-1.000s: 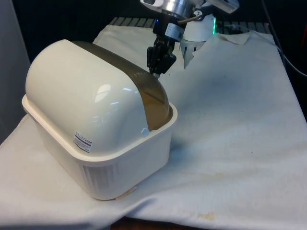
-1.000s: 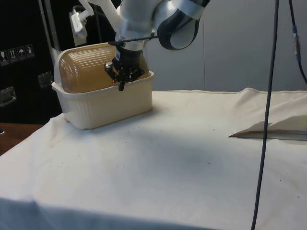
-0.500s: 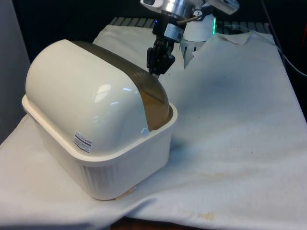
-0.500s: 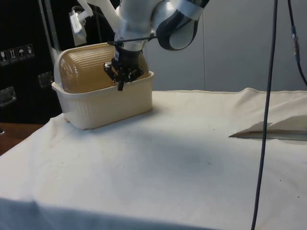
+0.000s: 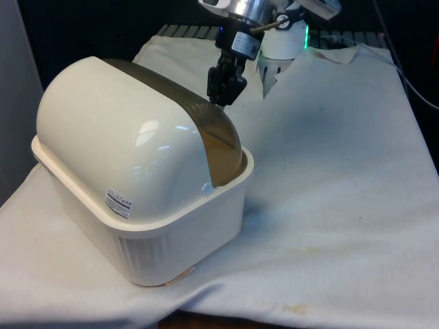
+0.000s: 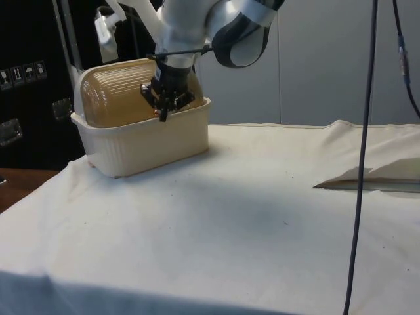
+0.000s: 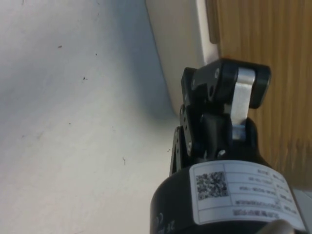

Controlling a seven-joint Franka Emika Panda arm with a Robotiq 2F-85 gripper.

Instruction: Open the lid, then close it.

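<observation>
Cream bread box (image 5: 158, 233): stands on the tabletop (image 5: 329, 205) at the front view's left, back turned to that camera.
Lid (image 6: 118, 92): brown, ribbed, translucent roll-top; down over the box front in the side view.
Claw (image 6: 162, 113): black, at the lid's lower edge just above the box rim; fingers (image 7: 241, 105) drawn together, with no visible gap.
Grasp: cannot tell whether anything is pinched.
Cloth: white, wrinkled.
</observation>
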